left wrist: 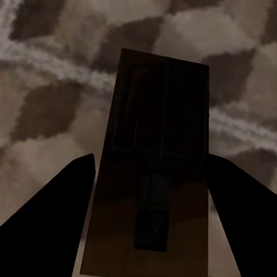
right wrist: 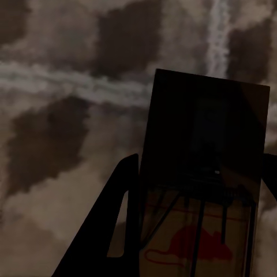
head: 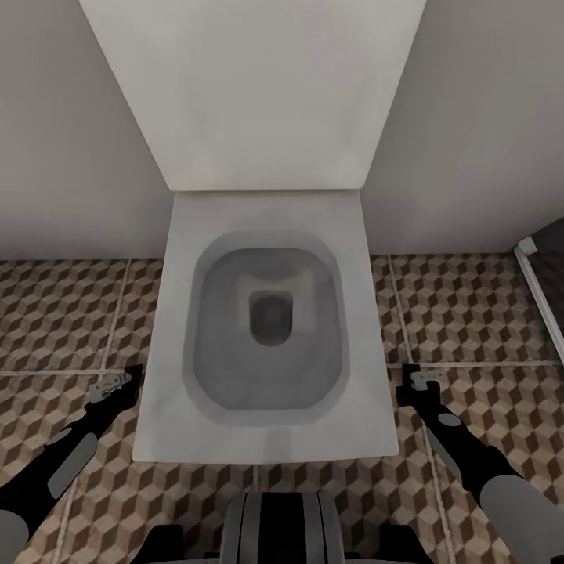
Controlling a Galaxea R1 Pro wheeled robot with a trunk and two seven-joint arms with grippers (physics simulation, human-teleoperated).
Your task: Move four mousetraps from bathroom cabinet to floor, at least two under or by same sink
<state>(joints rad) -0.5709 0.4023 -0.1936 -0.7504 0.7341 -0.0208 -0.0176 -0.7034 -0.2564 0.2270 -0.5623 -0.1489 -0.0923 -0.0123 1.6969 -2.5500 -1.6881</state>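
Directly ahead, a white toilet (head: 266,329) stands on the bathroom floor (head: 470,313). Left pincer (left wrist: 147,190) is clamped on a mousetrap (left wrist: 156,144); right pincer (right wrist: 196,196) is clamped on a second mousetrap (right wrist: 202,173) with a red mouse mark, both held above the tiles either side of the bowl.

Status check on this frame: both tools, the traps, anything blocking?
Left tool shut on a mousetrap. Right tool shut on a second mousetrap. Toilet dead ahead, patterned bathroom floor either side.
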